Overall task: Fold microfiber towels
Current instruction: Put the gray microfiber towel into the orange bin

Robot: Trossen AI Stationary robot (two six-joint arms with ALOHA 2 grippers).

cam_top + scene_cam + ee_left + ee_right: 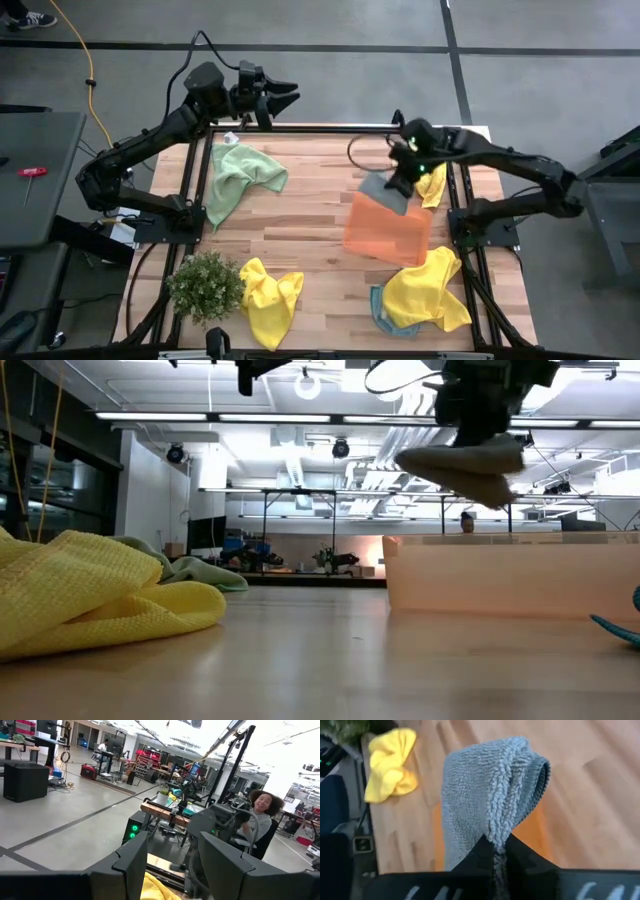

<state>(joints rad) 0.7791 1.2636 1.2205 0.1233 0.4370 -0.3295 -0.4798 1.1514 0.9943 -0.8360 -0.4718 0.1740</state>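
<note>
The table (pixel 300 215) is showing a pale butcher-block wood top inside a black frame, standing on a grey floor crossed by dark lines. A translucent orange bin (pixel 385 232) is lying right of centre, and a small leafy plant (pixel 205 285) is sitting near the front left corner.

The right gripper (pixel 403 180) is hovering above the bin's far edge, its fingers pinched together on a grey-blue towel (pixel 485 795), which is hanging folded over itself and lifted off the wood; in the low view it is dangling (pixel 470 465) above the bin. The left gripper (pixel 283 98) is waiting raised beyond the table's far left edge, its fingers (pixel 131 862) standing apart with nothing between them.

The other towels are lying spread about: a pale green one (pixel 238 178) at the far left, a yellow one (pixel 270 298) at the front beside the plant, another yellow one (pixel 425 290) at the front right lying over a teal one (pixel 382 310), and a third yellow one (pixel 433 183) at the far right by the right arm.

Behind the table, the room is stretching out as a large bright workshop with strip lights, ducts, benches and equipment racks. A seated person (pixel 260 820) is facing the left wrist camera. Any lettering in the room is probably too small to read.
</note>
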